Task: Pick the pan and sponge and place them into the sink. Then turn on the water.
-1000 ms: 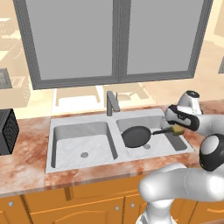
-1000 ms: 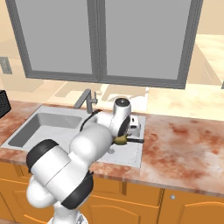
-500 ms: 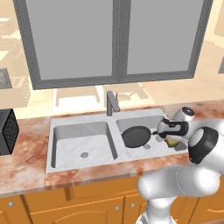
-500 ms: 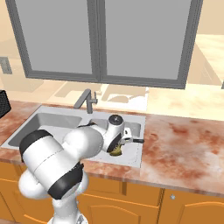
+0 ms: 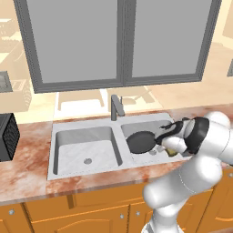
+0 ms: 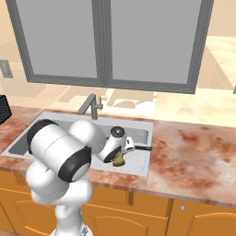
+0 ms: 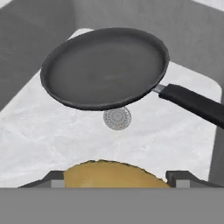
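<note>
Two fingers pinch the sponge low inside the right basin of the sink, where the pan already lies near the drain. Risk: releasing from here could drop it onto the pan's handle, or the gripper may knock the pan while backing out.

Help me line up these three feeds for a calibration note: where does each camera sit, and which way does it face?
Left base view: behind the arm to its left, looking forward and down at the sink; the white arm rises lower right, lowering the sponge beside the pan.
Right base view: behind the arm to its right, facing the same sink; the arm rises lower left.
Hand view: on the hand, looking into the basin past the gripper.
Shared: all three show pan and sponge in the right basin.
</note>
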Available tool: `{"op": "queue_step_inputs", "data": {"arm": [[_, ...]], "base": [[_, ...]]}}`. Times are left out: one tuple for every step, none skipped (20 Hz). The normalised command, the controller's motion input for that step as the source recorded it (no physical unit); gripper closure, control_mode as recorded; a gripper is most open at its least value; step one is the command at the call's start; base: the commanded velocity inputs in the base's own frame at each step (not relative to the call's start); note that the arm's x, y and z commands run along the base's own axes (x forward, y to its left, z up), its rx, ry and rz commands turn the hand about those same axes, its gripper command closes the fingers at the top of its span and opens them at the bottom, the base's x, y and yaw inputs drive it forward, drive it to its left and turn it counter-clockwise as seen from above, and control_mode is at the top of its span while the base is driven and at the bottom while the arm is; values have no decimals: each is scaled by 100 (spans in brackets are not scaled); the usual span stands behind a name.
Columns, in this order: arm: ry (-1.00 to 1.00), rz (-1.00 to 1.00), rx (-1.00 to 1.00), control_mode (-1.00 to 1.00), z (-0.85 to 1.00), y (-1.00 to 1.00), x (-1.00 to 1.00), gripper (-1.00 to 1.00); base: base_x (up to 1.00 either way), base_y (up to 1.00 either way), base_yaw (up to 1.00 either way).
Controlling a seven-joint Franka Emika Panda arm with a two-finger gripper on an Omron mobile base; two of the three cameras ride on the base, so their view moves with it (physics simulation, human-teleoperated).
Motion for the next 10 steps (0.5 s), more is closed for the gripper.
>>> {"op": "queue_step_inputs", "data": {"arm": [[0, 7, 0, -100, -6, 14, 37, 100], [0, 7, 0, -100, 0, 13, 38, 100], [0, 7, 0, -100, 0, 11, 35, 100], [0, 6, 0, -100, 0, 9, 37, 100], [0, 5, 0, -100, 0, 7, 38, 100], [0, 3, 0, -100, 0, 1, 36, 100], [0, 2, 0, -100, 0, 0, 36, 100], [0, 2, 0, -100, 0, 0, 36, 100], [0, 1, 0, -100, 0, 0, 39, 100], [0, 1, 0, -100, 0, 0, 39, 100]], "base": [[0, 0, 0], [0, 0, 0], [0, 0, 0], [0, 0, 0], [0, 0, 0], [0, 0, 0], [0, 0, 0], [0, 0, 0], [0, 0, 0], [0, 0, 0]]}}
